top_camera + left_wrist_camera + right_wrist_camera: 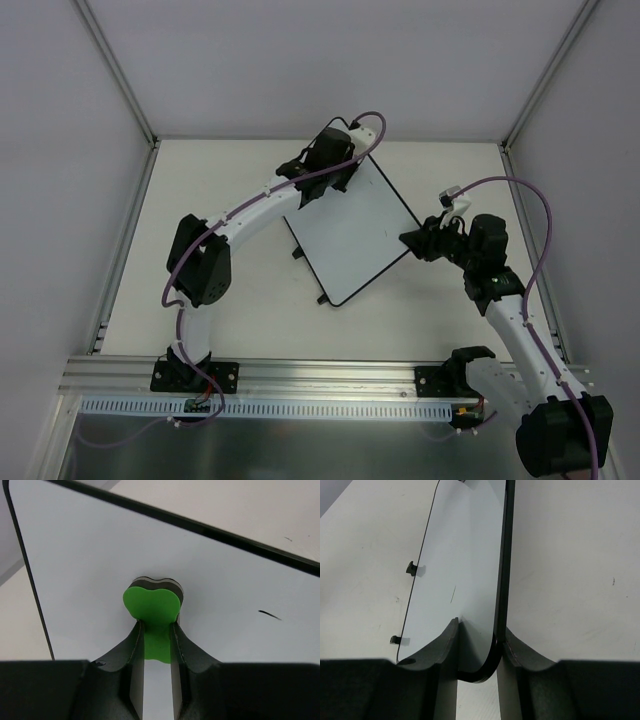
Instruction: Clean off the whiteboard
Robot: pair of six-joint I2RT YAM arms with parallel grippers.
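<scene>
1. My left gripper (156,628) is clenched on the tail of a green eraser (152,605). The lobed head pokes out ahead of my fingertips and sits against the whiteboard (90,555).
2. The eraser has a smooth green top over a thin dark layer. I'd guess that layer is soft felt, so it should give a little when I press.
3. The whiteboard is held up at a tilt above the table (200,180), under my left fingertips and stretching across to my right tool. Its face is glossy white, inside a thin black frame with rounded corners.
4. It looks thin, stiff and light, and that sheen suggests it's slippery. A hard wipe could send it swinging, so the frame's edge or a corner is the place to hold it, not the face.
5. A short black stroke (269,614) sits on the board, off to the right of the eraser head and apart from it.
6. My right gripper (480,626) is grasping the board's nearest rounded corner, with the black frame running between its fingers. It seems to be holding the board steady.
7. Two small black feet (411,568) jut from the board's left edge, beyond my right fingers.
</scene>
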